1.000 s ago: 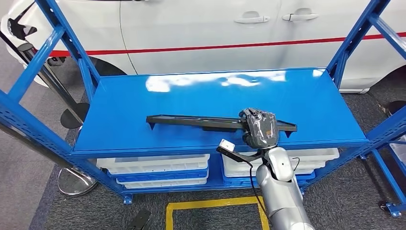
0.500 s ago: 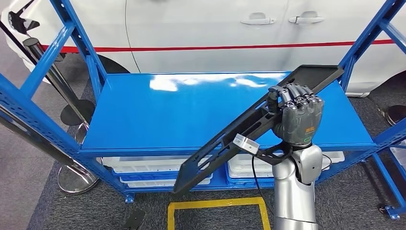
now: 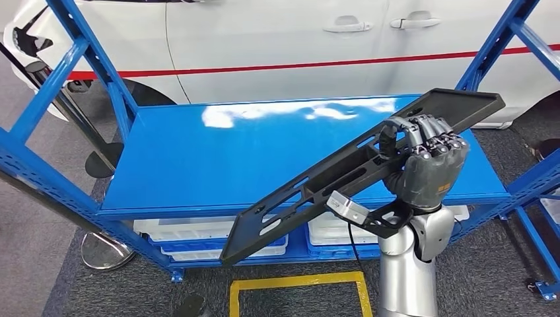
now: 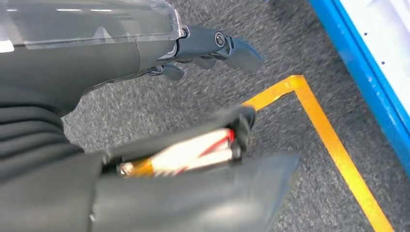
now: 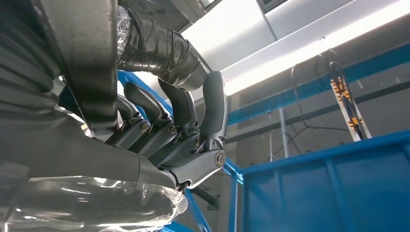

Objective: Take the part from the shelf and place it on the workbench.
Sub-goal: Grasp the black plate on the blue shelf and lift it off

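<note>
The right hand point(image 3: 428, 162) has its fingers wrapped tight round the long black part point(image 3: 343, 178), well toward its upper end, holding it tilted clear above the blue shelf point(image 3: 218, 158), the low end hanging out past the front edge. It looks rigid, slotted plastic, probably light, but so off-centre a hold could let it swing. White bins point(image 3: 198, 231) sit underneath, contents hidden. The left hand point(image 4: 212, 46) hangs over the floor, seemingly holding nothing.
</note>
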